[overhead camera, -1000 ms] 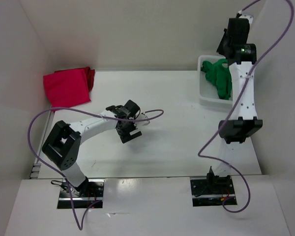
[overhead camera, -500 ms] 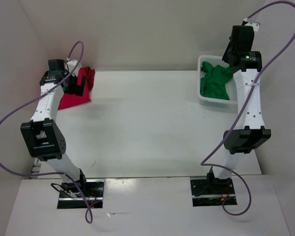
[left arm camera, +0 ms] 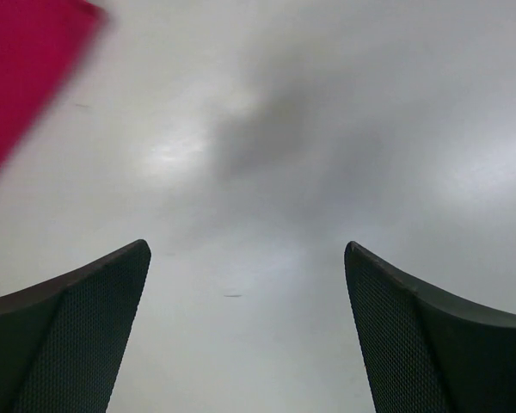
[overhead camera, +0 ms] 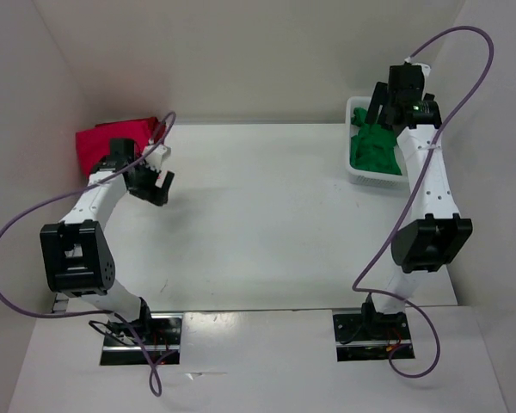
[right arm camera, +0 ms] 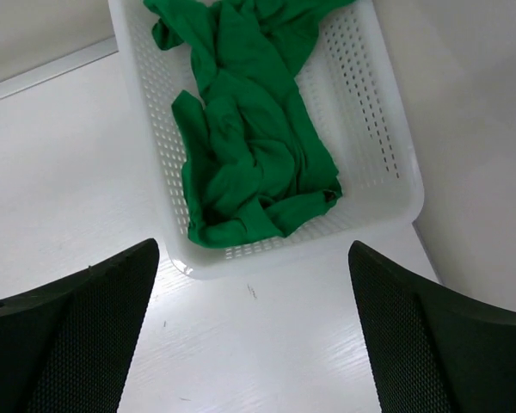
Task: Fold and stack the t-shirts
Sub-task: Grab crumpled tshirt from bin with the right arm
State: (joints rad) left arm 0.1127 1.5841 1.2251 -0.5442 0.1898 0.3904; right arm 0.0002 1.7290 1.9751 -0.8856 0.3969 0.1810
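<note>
A crumpled green t-shirt (overhead camera: 374, 151) (right arm camera: 241, 146) lies inside the white perforated basket (overhead camera: 374, 179) (right arm camera: 370, 129) at the back right. My right gripper (overhead camera: 377, 112) (right arm camera: 254, 249) hovers open above the basket's near edge, nothing between its fingers. At the back left lies a folded crimson t-shirt (overhead camera: 101, 144) (left arm camera: 26, 69), with a darker red cloth edge (overhead camera: 144, 126) at its far side. My left gripper (overhead camera: 157, 183) (left arm camera: 248, 249) is open and empty over bare table, just right of the red pile.
The white table (overhead camera: 267, 206) is boxed in by white walls at the back and on both sides. The basket stands against the right wall. Purple cables loop from both arms.
The right gripper has opened and drawn back a little; the green t-shirt lies loose in the basket. The left arm has come away from the red pile, toward the table's middle.
</note>
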